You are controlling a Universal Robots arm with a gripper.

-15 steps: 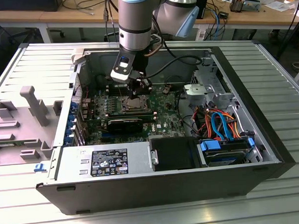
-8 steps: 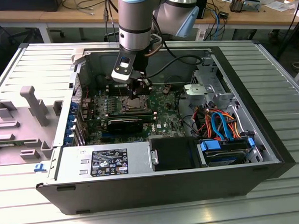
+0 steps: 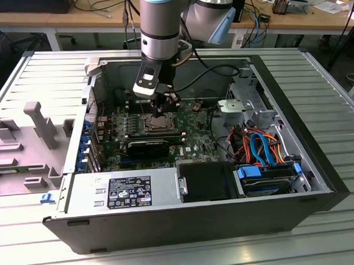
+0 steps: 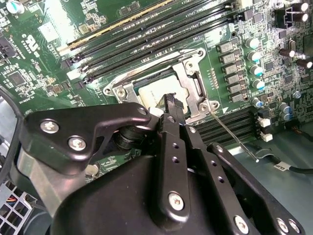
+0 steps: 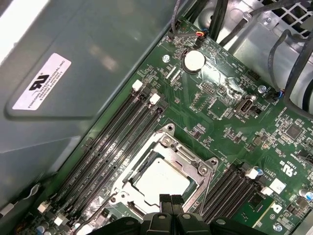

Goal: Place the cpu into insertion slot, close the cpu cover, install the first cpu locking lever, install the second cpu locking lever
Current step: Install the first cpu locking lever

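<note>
A ribbed silver metal worktop (image 3: 320, 81) spreads across the foreground. Behind it stand pale wooden desks (image 3: 51, 23) strewn with cables (image 3: 257, 22), over dark floor (image 3: 5, 57).

Nothing really legible here tbh: there's a white sticker (image 5: 41, 81) with tiny black print on the grey metal panel (image 5: 107, 39), a black label (image 3: 130, 192) full of small marks on the silver power supply box (image 3: 86, 191), and white silkscreen marks (image 5: 288, 169) on the green motherboard (image 5: 220, 122).
</note>
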